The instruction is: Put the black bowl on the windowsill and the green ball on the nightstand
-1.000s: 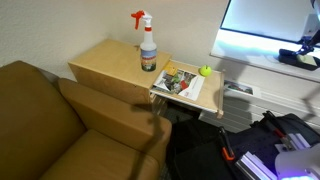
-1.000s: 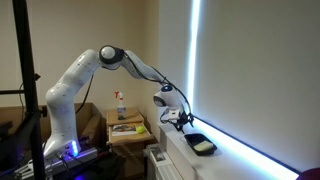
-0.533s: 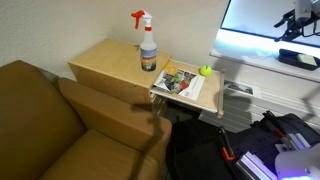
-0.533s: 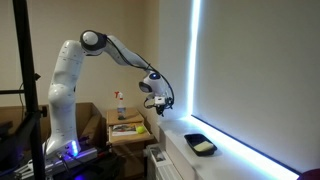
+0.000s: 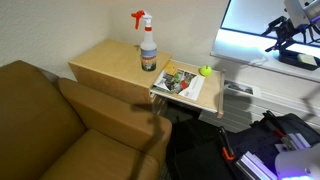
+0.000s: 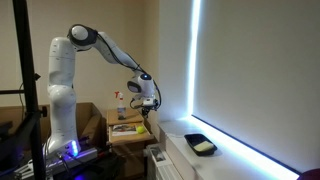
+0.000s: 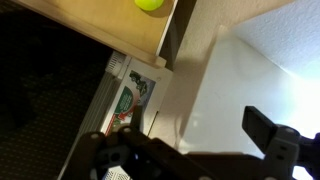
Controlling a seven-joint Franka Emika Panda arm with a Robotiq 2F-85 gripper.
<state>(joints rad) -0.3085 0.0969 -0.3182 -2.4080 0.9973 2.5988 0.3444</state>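
The black bowl point(image 6: 200, 145) sits on the white windowsill point(image 6: 176, 142) under the bright window; in an exterior view it shows as a dark shape at the right edge point(image 5: 302, 59). The green ball point(image 5: 206, 70) lies on the nightstand's pulled-out shelf beside a magazine point(image 5: 176, 80); it also shows at the top of the wrist view point(image 7: 150, 4). My gripper point(image 5: 283, 35) point(image 6: 147, 108) point(image 7: 190, 140) is open and empty. It hangs in the air over the sill's near end, apart from the bowl and above the ball.
The wooden nightstand point(image 5: 108, 64) holds a spray bottle point(image 5: 147, 45) with a red trigger. A brown sofa point(image 5: 60, 120) fills the left foreground. Black bags and gear point(image 5: 215, 150) lie on the floor below the windowsill.
My gripper has left the bowl on the sill and drawn back along it towards the nightstand. The bowl and the ball have not moved.
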